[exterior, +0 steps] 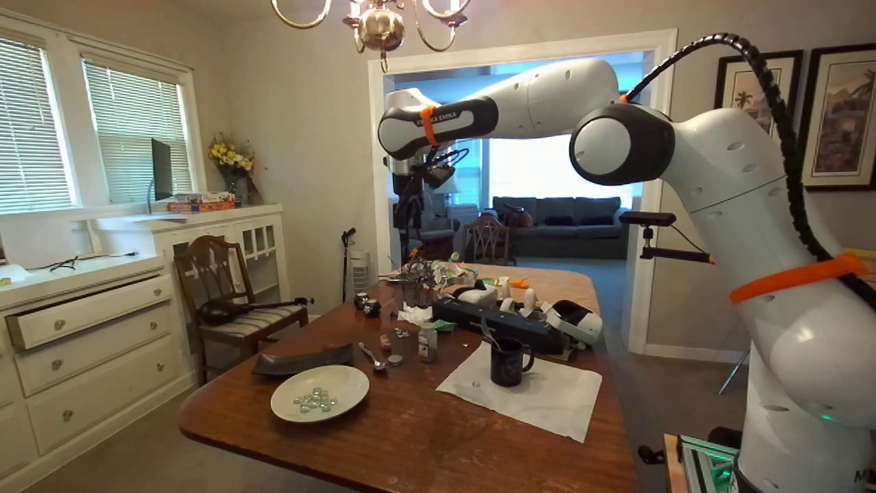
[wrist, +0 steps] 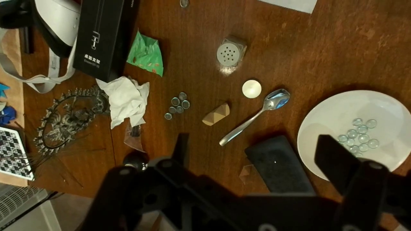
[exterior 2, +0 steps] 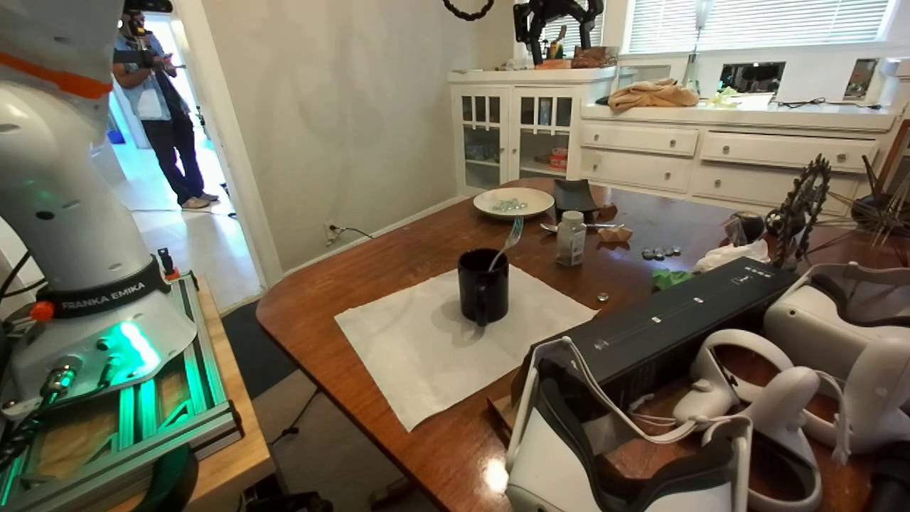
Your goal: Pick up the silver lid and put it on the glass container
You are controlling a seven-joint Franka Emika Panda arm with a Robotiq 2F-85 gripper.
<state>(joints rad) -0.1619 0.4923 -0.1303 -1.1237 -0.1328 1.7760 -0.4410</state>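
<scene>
Claw (wrist: 253, 142) spread wide above the table (wrist: 321, 64), well apart from the silver lid (wrist: 251, 89)

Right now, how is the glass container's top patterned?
Its grey top has dark holes, clearest in the wrist view.

In the wrist view, bare brown wooden tabletop (wrist: 289, 48) gave my parted black fingers (wrist: 334, 160) a way to the flat round silver lid (wrist: 251, 89) from its upper right. A shiny metal spoon (wrist: 271, 103) crowded it just beside, lower right; the upright clear glass container (wrist: 230, 53), grey-topped, blocked the upper left.
</scene>
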